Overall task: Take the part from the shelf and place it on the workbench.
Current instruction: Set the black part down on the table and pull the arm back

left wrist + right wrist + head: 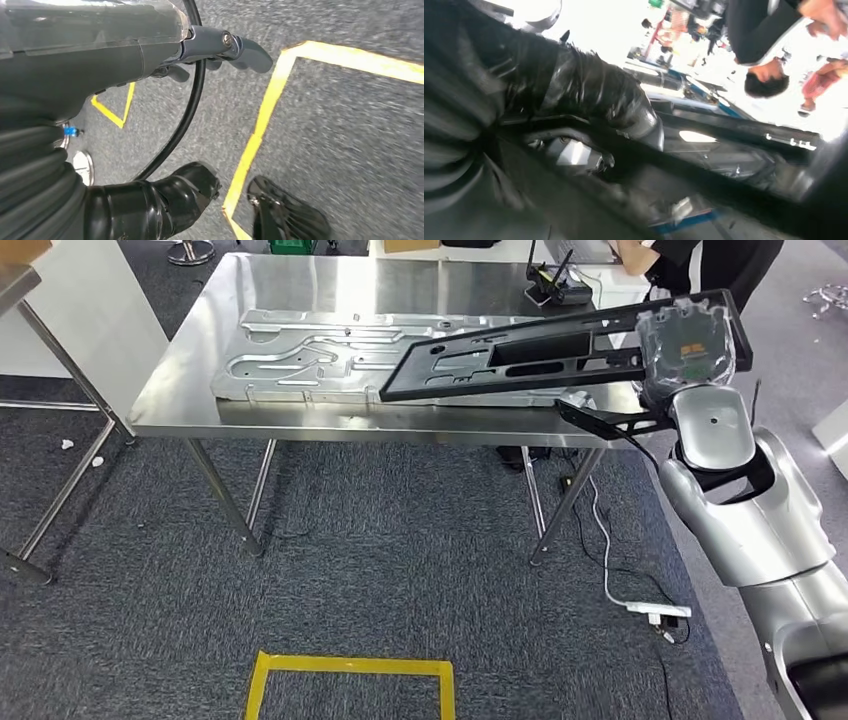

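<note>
My right hand (690, 345) grips one end of the long black part (520, 360) by the workbench's right front corner. The part, a flat frame with cut-outs, reaches left over the steel workbench (300, 285), tilted, its far end low above the top. Up close in the right wrist view, the right hand (589, 95) has its dark fingers wrapped over the black part (734, 135). My left hand (210, 47) hangs over the carpet with nothing in it, thumb and fingers apart.
A silver stamped panel (310, 360) lies across the middle of the workbench, under the part's far end. A black device with antennas (555, 290) sits at the back right. A person (700, 260) sits at a desk behind the bench. Yellow tape (350, 670) marks the carpet; a power strip (655, 612) lies right.
</note>
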Tool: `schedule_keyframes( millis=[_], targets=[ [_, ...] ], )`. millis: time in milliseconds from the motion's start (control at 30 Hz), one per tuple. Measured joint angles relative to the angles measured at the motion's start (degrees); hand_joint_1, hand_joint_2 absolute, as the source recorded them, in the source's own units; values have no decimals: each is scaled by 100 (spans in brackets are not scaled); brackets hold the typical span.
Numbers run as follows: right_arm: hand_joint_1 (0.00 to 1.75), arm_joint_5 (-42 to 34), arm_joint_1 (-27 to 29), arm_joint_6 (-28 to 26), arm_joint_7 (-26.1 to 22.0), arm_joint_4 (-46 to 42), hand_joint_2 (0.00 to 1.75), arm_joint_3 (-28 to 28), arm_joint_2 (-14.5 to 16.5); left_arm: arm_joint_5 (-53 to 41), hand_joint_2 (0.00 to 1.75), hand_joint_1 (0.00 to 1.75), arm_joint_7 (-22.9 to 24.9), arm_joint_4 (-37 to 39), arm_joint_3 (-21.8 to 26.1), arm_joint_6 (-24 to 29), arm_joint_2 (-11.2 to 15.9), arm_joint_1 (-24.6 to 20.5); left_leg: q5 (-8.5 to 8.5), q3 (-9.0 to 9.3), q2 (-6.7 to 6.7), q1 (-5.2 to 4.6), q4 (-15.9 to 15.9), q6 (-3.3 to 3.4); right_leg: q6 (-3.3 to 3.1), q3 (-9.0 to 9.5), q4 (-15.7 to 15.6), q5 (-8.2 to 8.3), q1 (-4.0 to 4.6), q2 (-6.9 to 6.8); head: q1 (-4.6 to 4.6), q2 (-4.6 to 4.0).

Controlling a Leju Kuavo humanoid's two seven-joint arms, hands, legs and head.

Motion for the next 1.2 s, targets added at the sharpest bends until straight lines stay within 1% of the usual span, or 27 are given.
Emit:
schedule_keyframes(
  millis=[67, 133, 167, 233, 267, 300, 333, 367, 433, 467, 500, 567, 600, 633, 700, 767, 800, 833, 867, 900, 933, 967, 1000, 1033, 1100, 1167, 1200],
  targets=[
    [175, 13, 12, 18, -21, -30, 175, -54, 13, -8, 175, 0, -2, 0, -1, 2, 6, -14, 41, 55, 6, -17, 36, -59, -60, 162, -133, -31, -25, 18, 13, 1],
    [175, 29, 22, 26, -37, -46, 175, -100, 29, -12, 175, 0, -5, 0, -1, 4, 17, -21, 53, -47, 11, -24, 345, -110, -102, 364, -234, -52, -73, 7, 12, 1],
    [175, 37, 26, 27, -39, -49, 175, -115, 42, -12, 175, 0, -7, 0, -1, 5, 23, -25, -27, -201, 11, -13, 621, -132, -106, 445, -259, -74, -93, 1, 11, 1],
    [175, 49, 37, 33, -47, -49, 175, -130, 68, -12, 175, 0, -9, 0, -1, 5, 23, -28, -313, -622, 12, 24, 1231, -178, -111, 553, -266, -175, -99, -2, 8, 1],
    [175, 51, 52, 38, -59, -49, 175, -131, 81, -12, 175, 0, -9, 0, -1, 5, 24, -26, -462, -811, 13, 45, 1415, -202, -92, 615, -264, -238, -106, 2, 8, 0],
    [175, 53, 70, 46, -73, -48, 175, -131, 90, -12, 175, 0, -9, 0, -1, 5, 26, -20, -547, -937, 15, 66, 1451, -233, -72, 688, -260, -306, -117, 9, 7, 0],
    [175, 54, 85, 53, -86, -48, 175, -131, 95, -11, 175, 0, -8, 0, -1, 6, 28, -11, -513, -985, 16, 85, 1316, -264, -45, 770, -251, -382, -131, 17, 7, 0],
    [175, 55, 97, 60, -96, -48, 175, -131, 98, -10, 175, 0, -8, 0, -1, 6, 31, 2, -343, -972, 17, 106, 1037, -292, -12, 861, -233, -470, -147, 24, 6, 1],
    [175, 60, 110, 77, -101, -44, 175, -131, 102, -6, 175, 0, -6, 0, 1, 7, 35, 38, 277, -903, 20, 131, 390, -318, 65, 971, -168, -649, -166, 38, 4, 1],
    [175, 62, 110, 89, -101, -42, 175, -131, 104, -3, 175, 0, -4, 0, 0, 8, 37, 43, 503, -879, 23, 130, 199, -295, 108, 989, -132, -728, -167, 48, 5, 1],
    [175, 65, 117, 101, -103, -42, 175, -133, 106, -1, 175, 0, -2, 0, 0, 9, 36, 44, 623, -877, 26, 119, 115, -257, 152, 1001, -104, -786, -169, 57, 4, 0],
    [175, 63, 127, 116, -115, -47, 175, -139, 106, 0, 175, 0, -1, 0, -2, 10, 36, 25, 571, -816, 31, 96, 109, -147, 227, 1021, -47, -824, -182, 64, 6, 1],
    [175, 62, 137, 119, -124, -50, 175, -143, 106, 0, 175, 0, 0, 0, -2, 10, 36, 24, 544, -757, 31, 97, 85, -104, 258, 986, 67, -794, -194, 50, 7, 1],
    [175, 57, 136, 122, -131, -50, 175, -148, 103, 0, 175, 0, 0, 0, -2, 9, 37, 23, 508, -680, 32, 105, 59, -63, 286, 869, 290, -752, -202, 30, 9, 1],
    [175, 50, 135, 127, -139, -47, 175, -159, 93, 3, 175, 0, 2, 0, -1, 8, 41, 23, 405, -512, 33, 120, 12, -15, 345, 402, 999, -779, -227, -13, 15, 1],
    [175, 44, 139, 137, -149, -39, 175, -163, 86, 6, 175, 0, 2, 0, -1, 7, 49, 20, 265, -336, 27, 122, -7, -4, 389, -119, 1556, -1067, -251, -33, 15, 0],
    [175, 43, 142, 148, -159, -34, 175, -163, 85, 7, 175, 0, 2, 0, -1, 6, 52, 21, 184, -232, 22, 122, -10, -7, 398, -294, 1615, -1210, -259, -41, 15, 0],
    [175, 42, 143, 161, -173, -28, 175, -163, 85, 8, 175, 0, 1, 0, -1, 4, 53, 21, 99, -118, 16, 123, -12, -15, 399, -390, 1513, -1256, -265, -49, 15, 0],
    [175, 42, 142, 175, -186, -21, 175, -163, 84, 9, 175, 0, 1, 0, -1, 2, 53, 23, 9, 2, 12, 125, -15, -27, 389, -420, 1267, -1151, -266, -59, 15, 0],
    [175, 40, 141, 188, -195, -13, 175, -163, 80, 10, 175, 0, 1, 0, -1, -1, 50, 26, -82, 109, 11, 128, -23, -45, 363, -399, 900, -824, -257, -76, 16, 0],
    [175, 38, 143, 196, -198, -3, 175, -163, 71, 11, 175, 0, 1, 1, -1, -4, 43, 29, -171, 218, 8, 128, -24, -71, 329, -372, 542, -390, -231, -91, 14, 0],
    [175, 35, 143, 206, -202, 8, 175, -163, 61, 12, 175, 0, 1, 1, -1, -6, 35, 26, -248, 293, 2, 126, -43, -104, 286, -337, 271, -28, -203, -104, 17, 0],
    [175, 31, 142, 211, -203, 17, 175, -163, 50, 14, 175, 0, 1, 2, -1, -9, 28, 21, -303, 364, -2, 127, -79, -140, 239, -307, 103, 234, -175, -108, 20, 0],
    [175, 29, 136, 215, -203, 21, 175, -163, 42, 14, 175, 0, 0, 2, -1, -10, 23, 14, -304, 422, -2, 122, -84, -182, 198, -278, 44, 305, -153, -98, 22, 0],
    [175, 26, 124, 218, -207, 12, 175, -163, 37, 14, 175, 0, -1, 2, -1, -10, 26, 2, -205, 427, 11, 118, 38, -263, 122, -132, -33, 240, -165, -74, 22, 0],
    [175, 14, 112, 220, -209, 5, 175, -163, 36, 15, 175, 0, -4, 2, -1, -11, 34, -7, -119, 166, 20, 118, 553, -308, 47, 48, -120, 180, -187, -62, 13, 1],
    [175, 2, 110, 222, -211, 8, 175, -163, 36, 20, 175, 0, -8, 2, -1, -16, 39, -15, -190, -52, 20, 121, 885, -309, 20, 123, -143, 138, -187, -58, 10, 1]
  ],
)
